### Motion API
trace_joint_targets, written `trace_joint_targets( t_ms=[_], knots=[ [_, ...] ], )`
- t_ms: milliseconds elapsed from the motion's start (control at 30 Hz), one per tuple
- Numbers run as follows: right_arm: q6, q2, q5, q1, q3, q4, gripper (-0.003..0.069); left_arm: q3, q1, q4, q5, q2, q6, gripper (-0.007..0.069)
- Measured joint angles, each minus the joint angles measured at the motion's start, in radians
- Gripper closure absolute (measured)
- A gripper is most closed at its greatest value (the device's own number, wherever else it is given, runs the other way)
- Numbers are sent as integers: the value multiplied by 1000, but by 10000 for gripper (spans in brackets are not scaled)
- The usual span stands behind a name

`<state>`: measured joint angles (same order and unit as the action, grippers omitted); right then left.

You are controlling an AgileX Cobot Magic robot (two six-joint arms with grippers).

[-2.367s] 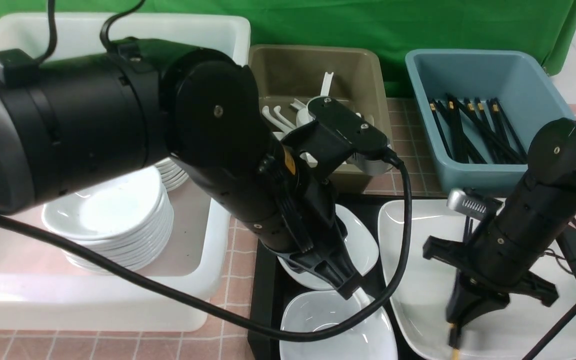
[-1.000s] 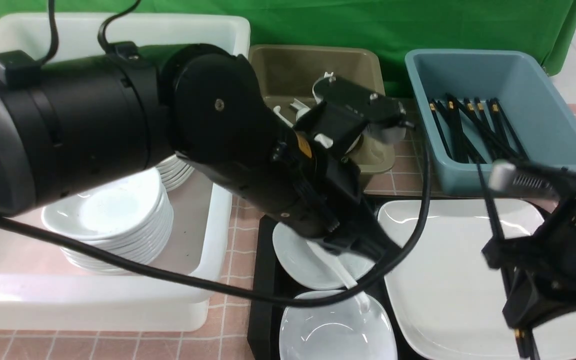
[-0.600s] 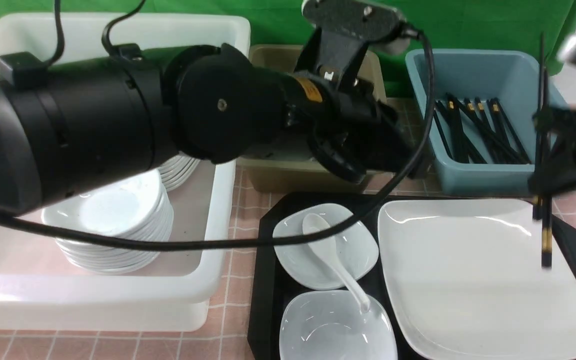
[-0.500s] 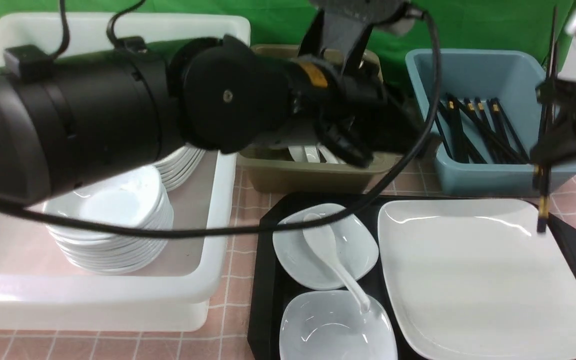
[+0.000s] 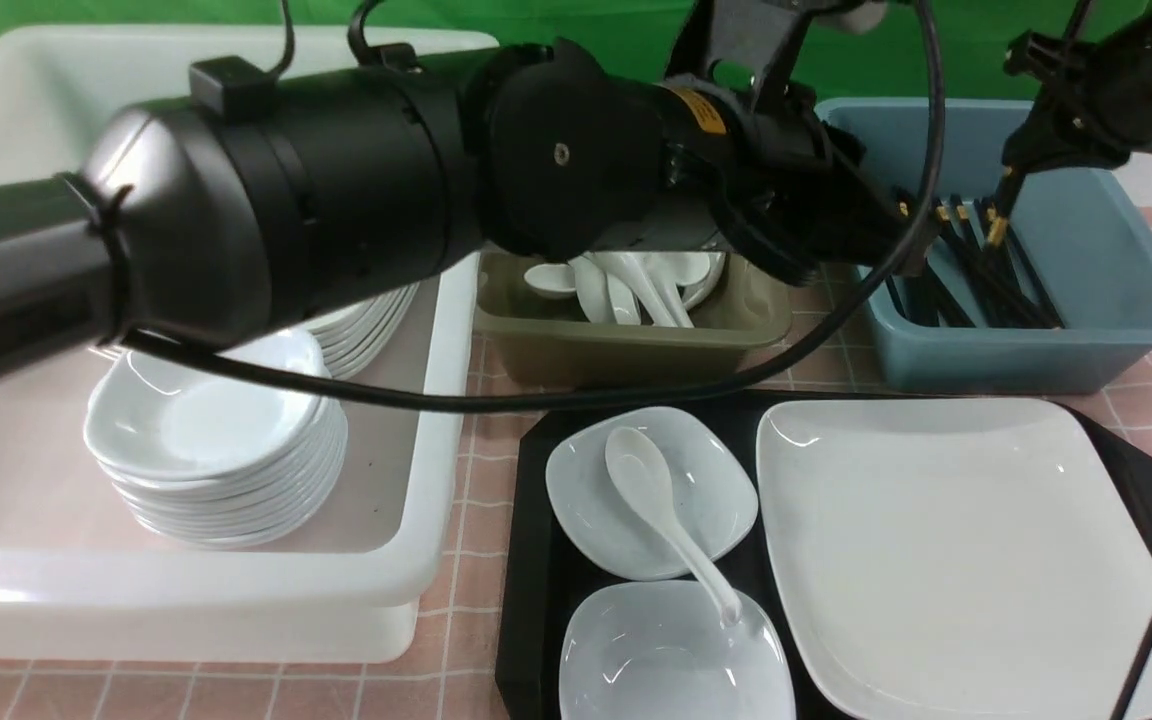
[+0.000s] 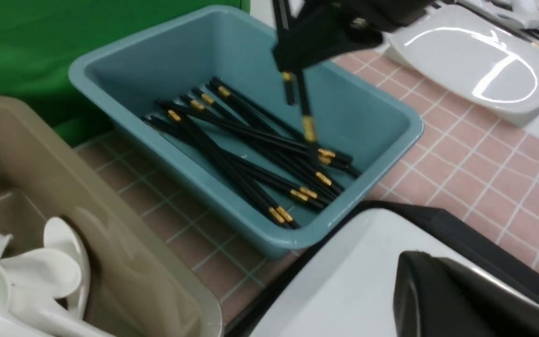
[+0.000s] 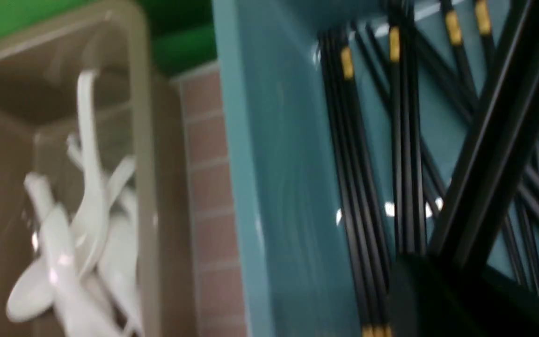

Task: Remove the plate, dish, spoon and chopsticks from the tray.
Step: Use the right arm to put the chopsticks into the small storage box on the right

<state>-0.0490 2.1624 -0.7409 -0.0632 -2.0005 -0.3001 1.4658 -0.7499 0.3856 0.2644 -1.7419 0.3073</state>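
Observation:
The black tray (image 5: 528, 560) holds the large white square plate (image 5: 956, 560) on its right and two small white dishes (image 5: 706, 480) (image 5: 636, 660) on its left. The white spoon (image 5: 651, 490) lies in the farther dish, its handle reaching over the nearer dish. My right gripper (image 5: 1024, 150) is shut on the black chopsticks (image 5: 1000, 215) and holds them steeply over the blue tub (image 5: 1116, 260); the left wrist view shows them (image 6: 304, 107) hanging above the pile. My left gripper (image 5: 911, 262) is raised above the plate's far edge, shut and empty.
The blue tub holds several black chopsticks (image 6: 251, 140). An olive tub (image 5: 636, 340) behind the tray holds several white spoons. A big white tub (image 5: 416, 560) at the left holds stacks of white dishes (image 5: 216, 440). My left arm spans the back of the scene.
My right gripper lifted the chopsticks off the plate and carried them back over the blue tub. My left gripper rose from the spoon and dishes without it and swung back and to the right.

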Motion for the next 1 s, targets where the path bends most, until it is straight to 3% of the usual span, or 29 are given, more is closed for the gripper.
trace_joint_targets(
  t_ms=[233, 467, 567, 667, 700, 800, 1000],
  knots=[
    [-23, 84, 30, -3, -11, 1, 551, 3, 0, -40, 113, -1, -10, 628],
    [3, 105, -75, -3, -16, 0, 354, 4, 0, -45, 274, -1, -76, 628],
    [61, 100, -197, -3, -40, 1, 333, 4, 0, -45, 375, 6, -141, 628],
    [139, 70, -354, -3, -67, 1, 421, 4, 0, -52, 484, 16, -182, 628],
    [169, 40, -388, -3, -72, 2, 494, 5, 0, -59, 549, 19, -206, 628],
    [206, -79, -388, -3, -55, -3, 622, 5, -9, -100, 652, 20, -299, 628],
    [281, -393, -390, 19, 112, -4, 629, 17, -39, -189, 735, -10, -536, 627]
  ],
)
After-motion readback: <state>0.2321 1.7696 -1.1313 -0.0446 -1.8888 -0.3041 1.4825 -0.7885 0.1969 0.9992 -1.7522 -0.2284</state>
